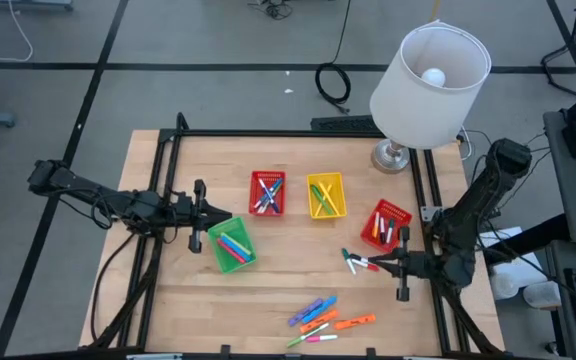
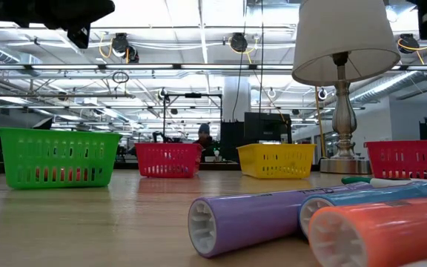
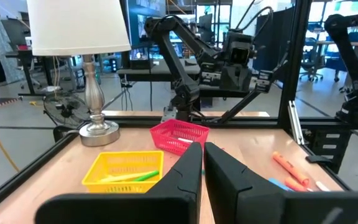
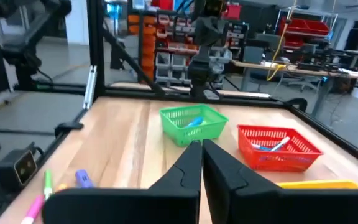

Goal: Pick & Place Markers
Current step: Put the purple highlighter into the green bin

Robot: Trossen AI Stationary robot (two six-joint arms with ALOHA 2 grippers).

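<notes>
The loose markers [image 1: 326,322] lie in a small cluster near the front edge of the surface [image 1: 188,310] in the high view: purple, blue, orange, pink and green ones, close together and some touching. In the low view the nearest of them, a purple marker [image 2: 262,217], a blue marker [image 2: 369,199] and an orange marker [image 2: 380,233], lie side by side with their ends toward the camera. A second little group, a green marker [image 1: 349,259] and a white marker with a red cap [image 1: 366,264], lies just in front of the right gripper [image 1: 376,265], whose fingers are closed tight with nothing visibly between them (the right wrist view shows the two dark fingers [image 4: 188,163] pressed together). More markers sit inside the baskets: the green basket [image 1: 231,244] holds blue, pink and red ones, the red basket [image 1: 267,193] in the middle row holds several, the yellow basket [image 1: 326,195] holds green and yellow ones, and a second red basket [image 1: 385,224] near the right arm holds a few more.

The left gripper [image 1: 215,220] hangs just beside the green basket's far corner, its fingers [image 3: 185,171] nearly together and empty. A lamp [image 1: 428,75] with a white shade stands at the far right corner of the surface.
</notes>
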